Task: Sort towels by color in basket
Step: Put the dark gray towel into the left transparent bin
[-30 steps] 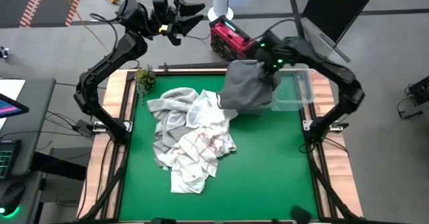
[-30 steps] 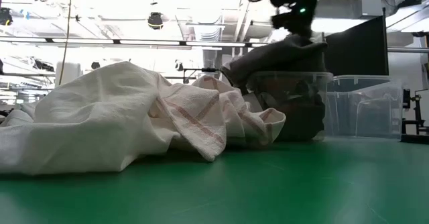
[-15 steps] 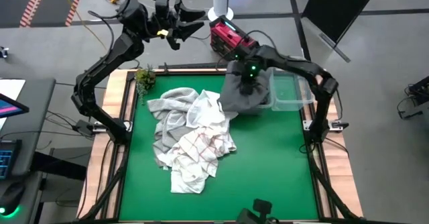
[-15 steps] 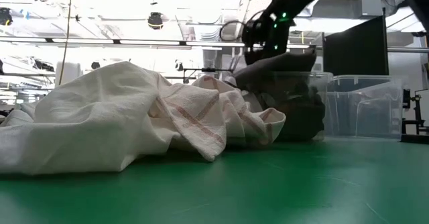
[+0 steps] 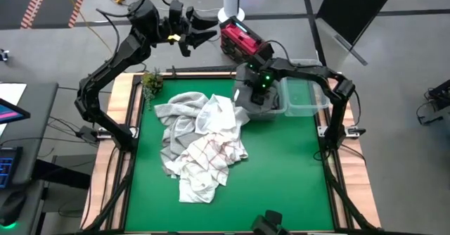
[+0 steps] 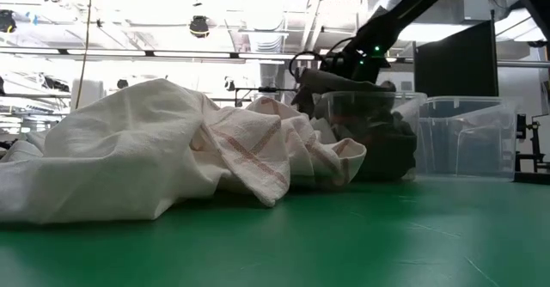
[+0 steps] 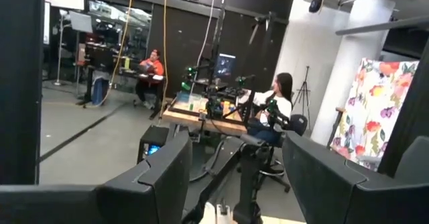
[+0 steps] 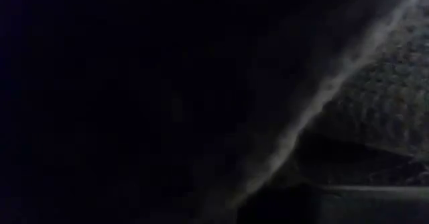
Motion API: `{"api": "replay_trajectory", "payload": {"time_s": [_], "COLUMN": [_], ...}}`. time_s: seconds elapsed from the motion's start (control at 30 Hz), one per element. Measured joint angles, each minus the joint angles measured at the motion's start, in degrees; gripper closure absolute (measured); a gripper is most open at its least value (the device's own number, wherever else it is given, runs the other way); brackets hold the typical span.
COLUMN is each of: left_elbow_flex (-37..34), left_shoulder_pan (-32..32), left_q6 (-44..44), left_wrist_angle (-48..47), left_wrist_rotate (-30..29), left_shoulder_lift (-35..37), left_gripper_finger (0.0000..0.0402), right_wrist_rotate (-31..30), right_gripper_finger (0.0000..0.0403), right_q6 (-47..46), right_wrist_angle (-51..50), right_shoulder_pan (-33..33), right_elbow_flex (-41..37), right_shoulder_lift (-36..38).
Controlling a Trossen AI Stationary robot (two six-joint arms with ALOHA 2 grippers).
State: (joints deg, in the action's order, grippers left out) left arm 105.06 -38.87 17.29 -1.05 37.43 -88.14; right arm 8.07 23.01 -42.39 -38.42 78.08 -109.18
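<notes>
A dark grey towel (image 5: 252, 103) lies bunched in a clear bin (image 5: 275, 110) at the table's far right. My right gripper (image 5: 257, 89) is down on it, shut in the cloth. In the low view the towel (image 6: 378, 145) fills the bin (image 6: 404, 106) under the gripper (image 6: 337, 68). A pile of towels (image 5: 200, 143) lies on the green mat at centre left: white, light grey, and white with red check lines (image 5: 211, 157). My left gripper (image 5: 204, 25) hangs open, high beyond the far left edge, and holds nothing (image 7: 234, 184). My right gripper is shut on the dark grey towel from above, pointing steeply down. The wrist and the towel's own folds (image 8: 382, 110) hide which part it has. The towel rests bunched in the clear bin, with some cloth over the bin's left rim (image 5: 242, 108).
A second clear bin (image 5: 309, 98) stands right of the first. A small green plant (image 5: 151, 82) sits at the far left corner and a red device (image 5: 239, 38) behind the far edge. Bare green mat (image 5: 288, 179) lies near and right. People sit in the room beyond.
My right gripper has come down and a little toward the table's left, tipping to point more steeply down, still shut on the dark grey towel. The towel, which hung spread above the bin, has sunk into it and bunched up.
</notes>
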Motion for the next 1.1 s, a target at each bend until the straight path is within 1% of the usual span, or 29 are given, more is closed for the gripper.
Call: {"api": "replay_trajectory", "payload": {"time_s": [0.13,0.3,0.4,0.47,0.57,0.67,0.73,0.83,0.93,1.03,1.1], "left_elbow_flex": [0.00,-0.01,-0.02,-0.51,-1.34,-1.40,-1.40,-1.40,-1.40,-1.40,-1.40], "left_shoulder_pan": [0.00,0.00,0.02,0.02,0.17,0.43,0.84,1.49,1.70,1.68,1.67], "left_q6": [-1.29,-6.95,-8.85,-9.30,-8.66,-8.65,-8.68,-9.21,-9.22,-9.17,-9.17], "left_wrist_angle": [-1.02,-6.49,-9.61,-9.98,-9.79,-10.07,-10.02,-10.02,-10.02,-10.08,-10.06], "left_wrist_rotate": [0.00,-0.88,-2.12,-2.60,-2.88,-2.97,-3.16,-4.07,-4.22,-4.37,-4.51], "left_shoulder_lift": [0.00,0.02,0.00,0.00,-0.07,-0.11,-0.09,-0.09,-0.09,-0.09,-0.09], "left_gripper_finger": [0.0178,0.0178,0.0178,0.0178,0.0178,0.0178,0.0178,0.0178,0.0178,0.0178,0.0178], "right_wrist_rotate": [-0.16,-0.57,-0.62,-1.29,-6.30,-9.76,-11.22,-13.94,-14.04,-13.97,-11.61], "right_gripper_finger": [0.0362,0.0310,0.0261,0.0221,0.0161,0.0120,0.0109,0.0108,0.0111,0.0112,0.0112], "right_q6": [1.61,2.91,2.97,2.73,2.59,2.55,2.51,2.51,2.47,2.14,-0.12], "right_wrist_angle": [-1.53,-6.52,-9.90,-12.06,-14.66,-15.26,-14.52,-11.52,-10.08,-10.31,-10.51], "right_shoulder_pan": [-0.15,-0.39,-0.74,-1.00,-1.11,-0.92,-0.15,1.71,3.77,6.04,7.94], "right_elbow_flex": [-0.24,-0.33,-0.37,-0.35,-0.35,-0.35,-0.31,-0.28,0.17,0.42,0.39], "right_shoulder_lift": [2.39,7.61,11.15,13.43,16.53,20.61,23.51,27.21,30.18,31.42,31.30]}}
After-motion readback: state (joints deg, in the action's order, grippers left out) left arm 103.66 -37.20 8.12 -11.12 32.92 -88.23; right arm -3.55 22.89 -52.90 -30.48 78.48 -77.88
